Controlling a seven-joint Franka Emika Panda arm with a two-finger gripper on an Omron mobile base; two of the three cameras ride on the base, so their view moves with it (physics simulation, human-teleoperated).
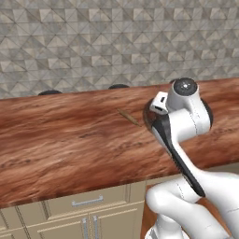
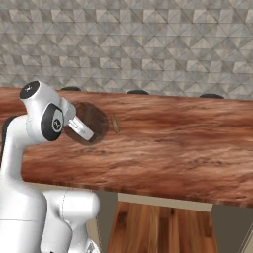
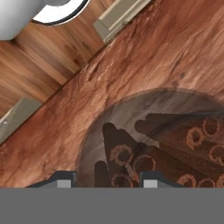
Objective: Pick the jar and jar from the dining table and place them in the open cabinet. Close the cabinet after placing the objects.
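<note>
A squat clear glass jar [image 3: 153, 144] holding brown sticks sits between my gripper's [image 3: 108, 180] two dark fingertips [image 3: 63, 179], and the gripper is shut on it. In the right base view the jar [image 2: 94, 122] shows as a dark round disc beside the hand, just over the reddish-brown dining table [image 2: 168, 153]. In the left base view the hand covers most of the jar [image 1: 147, 117], with a separate thin brown stick [image 1: 128, 116] lying to its left on the table [image 1: 70, 144]. The other jar and the open cabinet are out of view.
Beige drawer fronts with short silver handles [image 1: 87, 201] run under the table's near edge. Dark rounded shapes [image 2: 138, 92] peek up behind its far edge, in front of the grey tiled wall [image 1: 93, 42]. Wooden floor [image 2: 163, 227] lies below.
</note>
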